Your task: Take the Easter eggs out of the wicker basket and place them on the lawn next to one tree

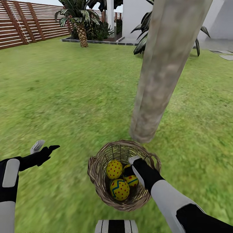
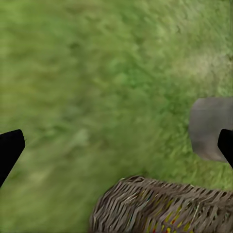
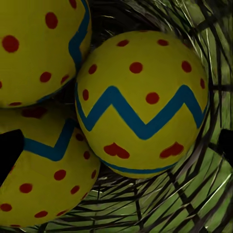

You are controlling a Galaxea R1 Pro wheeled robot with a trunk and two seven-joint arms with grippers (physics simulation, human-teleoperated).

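Three yellow Easter eggs with red dots and blue zigzag bands [image 1: 114,169] [image 1: 119,189] [image 1: 132,180] lie in the brown wicker basket [image 1: 97,176] on the lawn [image 1: 64,97]. The basket stands right at the foot of the tree [image 1: 161,74]. My right gripper [image 1: 132,162] reaches down inside the basket, open. In the right wrist view its dark fingertips [image 3: 9,153] stand wide apart on either side of one egg [image 3: 143,104], with two more eggs [image 3: 39,48] [image 3: 43,179] beside it. My left gripper [image 1: 45,149] hangs open over the grass left of the basket [image 2: 160,206].
A short palm [image 1: 81,29] and a wooden slat fence [image 1: 26,24] stand far back left. A spiky-leaved plant [image 1: 144,35] and white walls sit behind the trunk. Open grass stretches left and right of the tree. The trunk's base [image 2: 211,128] shows past the left fingers.
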